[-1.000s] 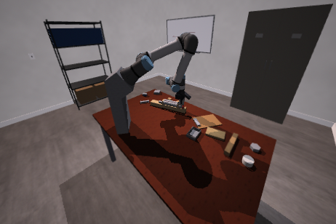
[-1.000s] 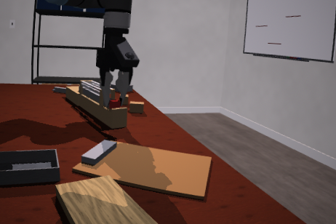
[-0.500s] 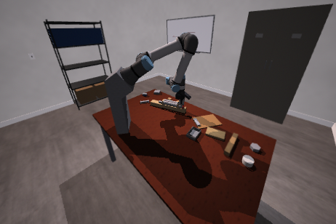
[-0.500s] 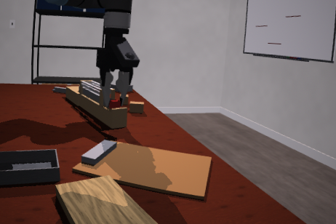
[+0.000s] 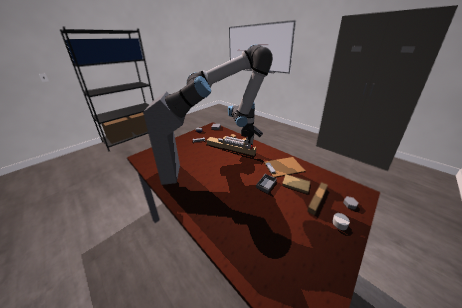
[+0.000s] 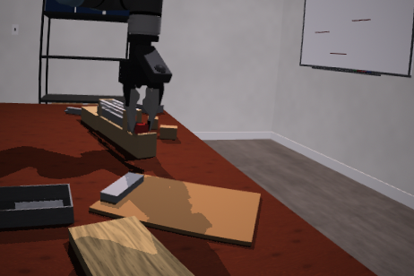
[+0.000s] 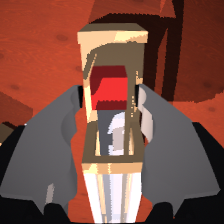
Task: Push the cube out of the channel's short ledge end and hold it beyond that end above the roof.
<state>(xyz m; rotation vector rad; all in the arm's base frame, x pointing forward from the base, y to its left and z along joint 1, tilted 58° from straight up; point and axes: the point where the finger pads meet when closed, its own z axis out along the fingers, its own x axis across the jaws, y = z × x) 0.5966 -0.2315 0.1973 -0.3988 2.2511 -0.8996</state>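
The tan channel (image 5: 232,148) (image 6: 145,147) (image 7: 113,167) has pale bars over its roofed part. Its open ledge ends in a raised lip (image 7: 112,37). The red cube (image 6: 142,127) (image 7: 109,92) is on this ledge, between the roof's end and the lip, clear of the lip. A grey piece (image 7: 104,132) lies in the channel right behind the cube. My gripper (image 6: 141,126) (image 7: 108,86) is partly open and points down over the ledge, beyond the roof. Its fingertips stand on either side of the cube, with a visible gap on both sides. Whether they reach below the wall tops is unclear.
A small tan block (image 6: 168,132) is beside the channel, toward the table edge. A flat orange board (image 5: 291,166) (image 6: 224,206) bearing a grey block (image 6: 121,187) lies beyond the lip end. A dark tray (image 6: 36,219) and a wooden block (image 5: 297,183) (image 6: 121,237) are farther off.
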